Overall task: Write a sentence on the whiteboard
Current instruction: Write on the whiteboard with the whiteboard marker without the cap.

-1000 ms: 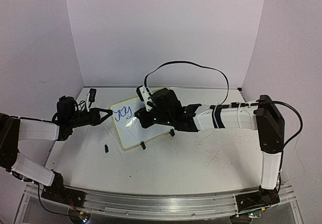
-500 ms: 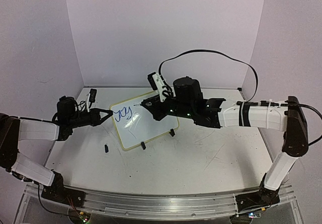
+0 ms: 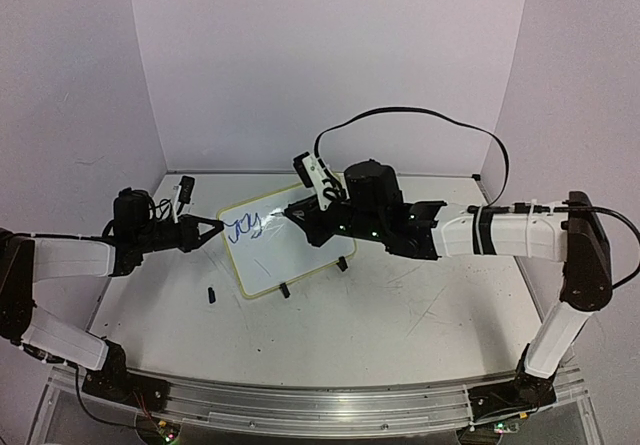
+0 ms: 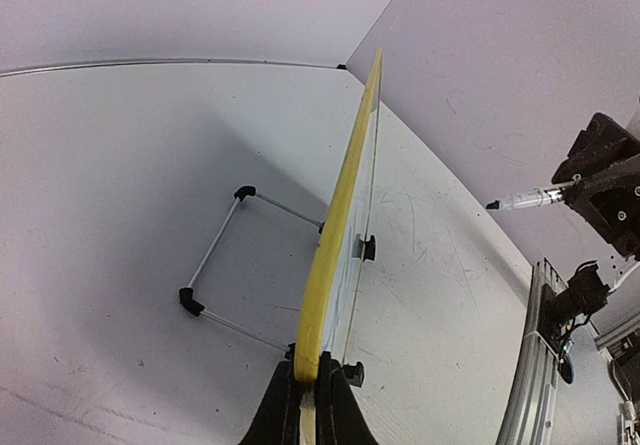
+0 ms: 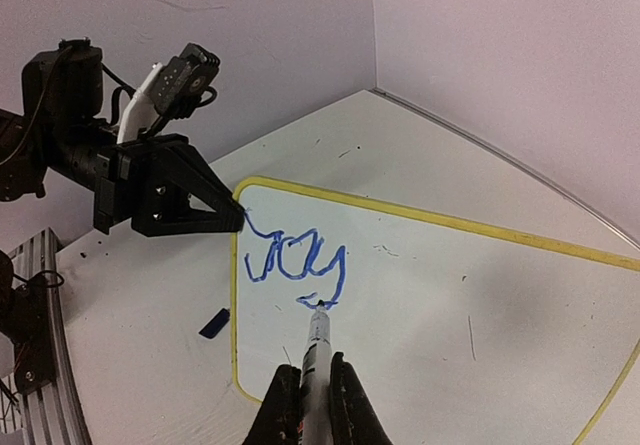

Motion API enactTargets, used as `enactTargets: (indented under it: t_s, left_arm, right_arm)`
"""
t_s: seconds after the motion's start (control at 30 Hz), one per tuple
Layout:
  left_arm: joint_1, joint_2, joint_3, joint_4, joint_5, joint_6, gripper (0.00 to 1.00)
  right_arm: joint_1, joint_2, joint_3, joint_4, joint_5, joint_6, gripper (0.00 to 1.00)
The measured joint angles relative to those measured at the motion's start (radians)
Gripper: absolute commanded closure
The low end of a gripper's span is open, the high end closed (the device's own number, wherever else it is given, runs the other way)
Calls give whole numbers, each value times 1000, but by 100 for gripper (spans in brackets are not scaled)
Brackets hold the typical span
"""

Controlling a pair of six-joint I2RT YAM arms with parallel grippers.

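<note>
On the table (image 3: pixel 400 310), toward its back left part, the whiteboard (image 3: pixel 282 257) stands propped at a tilt, its writing face turned toward the right arm. Seen edge-on from the left wrist, the whiteboard (image 4: pixel 340 227) shows its yellow frame, with a thin wire stand (image 4: pixel 222 263) spread out behind it and two black clip feet (image 4: pixel 367 248) along its lower edge.

The left gripper (image 3: pixel 214 227) is clenched on the frame at the board's left edge; from its own camera the left gripper (image 4: pixel 305 390) has both fingers pinched against the yellow rim. From the right wrist the same left gripper (image 5: pixel 234 219) meets the frame at the upper left corner of the whiteboard (image 5: pixel 460 305).

The right gripper (image 3: pixel 304 215) hangs over the upper part of the board and grasps a marker (image 3: pixel 291 208). In its own view the right gripper (image 5: pixel 315 390) is closed around the marker (image 5: pixel 316 350), whose tip points at the white surface just under some blue writing (image 5: pixel 296 259), next to a short blue stroke. From the left wrist the marker (image 4: pixel 524 200) appears with its tip apart from the board's face, held by the right gripper (image 4: pixel 598 180).

The blue writing (image 3: pixel 243 228) sits near the board's upper left corner, close to the left gripper. A small dark cap (image 3: pixel 212 293) lies on the table just left of the board's lower corner.
</note>
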Motion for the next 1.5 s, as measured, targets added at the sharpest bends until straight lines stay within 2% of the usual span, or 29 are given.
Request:
enactTargets:
  t_s: [0.53,0.9,1.5]
  left_arm:
    - [-1,-21,30,-106,-22,68,100]
    - [-1,-22,37,-120,-29,101,100]
    - [-1,-22,43,-138,-29,111,100]
  right_arm:
    - [-40,81,45,0,2,20,100]
    - [-72,143,155,-14,-40,14,100]
    - [-97,179,172,-54,-41,11,100]
